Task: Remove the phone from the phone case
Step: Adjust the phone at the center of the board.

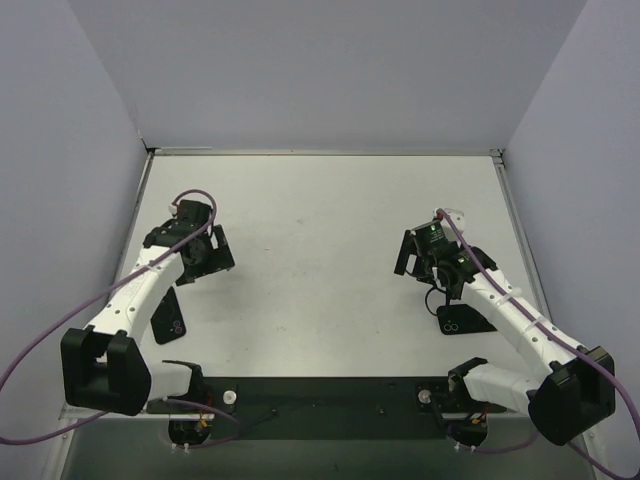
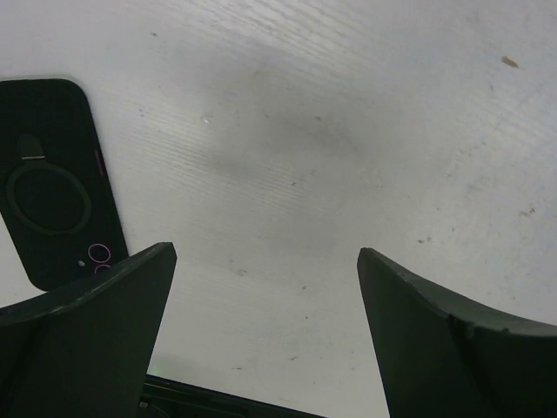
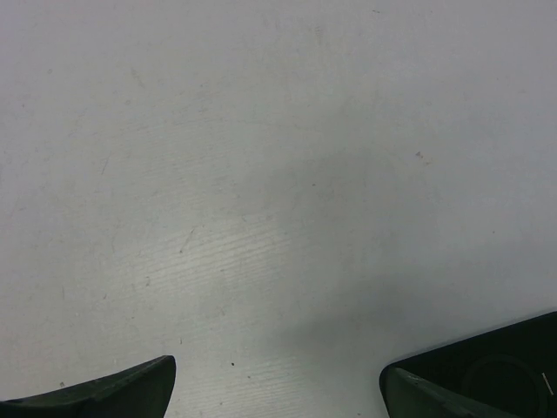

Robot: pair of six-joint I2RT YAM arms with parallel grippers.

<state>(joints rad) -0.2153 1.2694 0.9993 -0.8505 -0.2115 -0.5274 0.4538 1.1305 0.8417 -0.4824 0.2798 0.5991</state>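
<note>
White matte tabletop [image 1: 320, 215] carries everything. Left white-and-black arm [image 1: 135, 295] and right white-and-black arm [image 1: 520, 320] both bend inward over it. Left gripper [image 2: 265, 261] is spread wide, holding nothing, over bare table. Right gripper [image 3: 278, 370] is also spread wide, holding nothing. Black flat rounded-rectangle slab with a ring mark [image 2: 57, 187] lies flat at the left edge, just beside the left arm. Second black flat slab with two small circles [image 1: 465, 320] lies flat by the right arm. Can't tell which is phone, which is case.
</note>
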